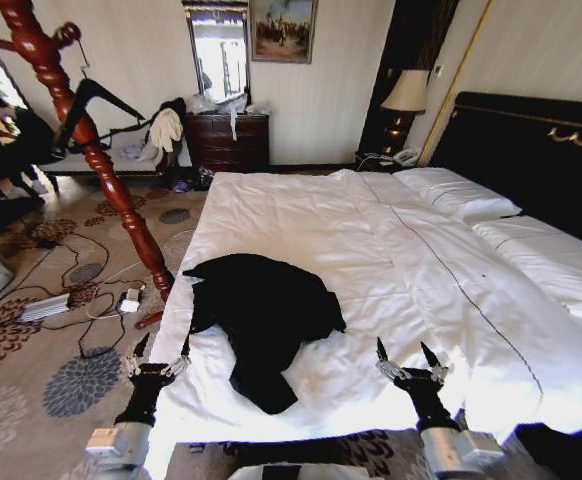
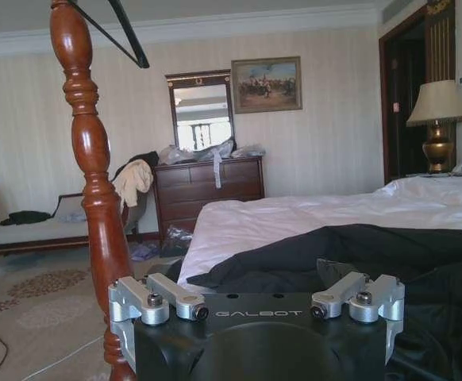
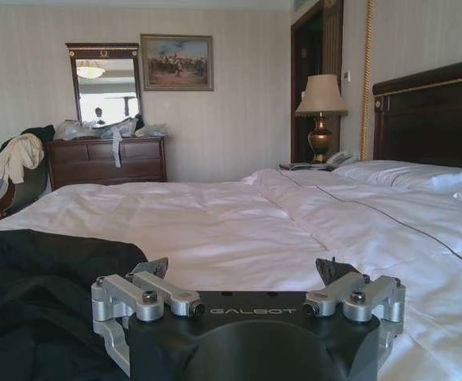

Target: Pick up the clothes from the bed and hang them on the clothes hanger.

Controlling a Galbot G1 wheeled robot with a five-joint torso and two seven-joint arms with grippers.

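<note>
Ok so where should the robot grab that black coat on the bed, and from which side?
Probably the wide bunched upper part of the black coat, coming from the foot edge of the bed with the open left gripper, which sits nearest. The fabric is heaped there, so fingers could pinch a fold; the narrow trailing end would likely let the rest drag.

Bed [image 1: 371, 250]: white sheets; black clothes [image 1: 266, 310] crumpled flat near foot edge; pillows [image 1: 456, 195] at headboard.
</note>
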